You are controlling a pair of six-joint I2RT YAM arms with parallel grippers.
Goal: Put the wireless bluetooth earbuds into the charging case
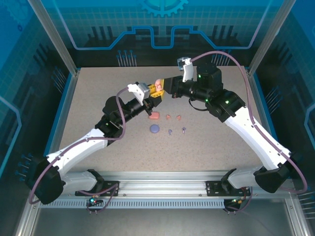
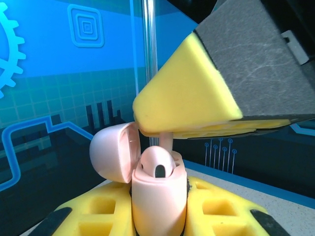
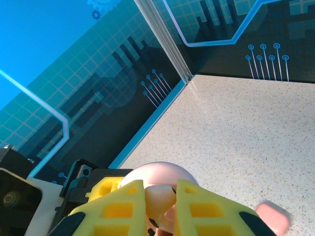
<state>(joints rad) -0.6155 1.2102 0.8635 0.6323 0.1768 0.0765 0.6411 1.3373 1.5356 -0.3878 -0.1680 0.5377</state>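
- Left gripper [image 1: 156, 93] was clamped on the pale pink charging case [image 2: 157, 201], holding it upright above the far middle of the table [image 1: 98, 98].
- The case looked like a smooth little pebble. Its lid [image 2: 112, 152] was flipped open to the left in my left wrist view.
- Right gripper [image 3: 161, 196] came in from the right, pinching a pale pink earbud [image 2: 168, 140] by its rounded head, thin stem down. Another bud's rounded head, with a dark oval spot, sat right at the case's open mouth.
- Nearer to me on the table lay a coral case [image 1: 154, 116], with the coral-red earbuds [image 1: 169, 117] just to its right.
- Nearer still lay a purple case [image 1: 154, 129], with the tiny stemmed purple earbuds [image 1: 183, 129] to its right.
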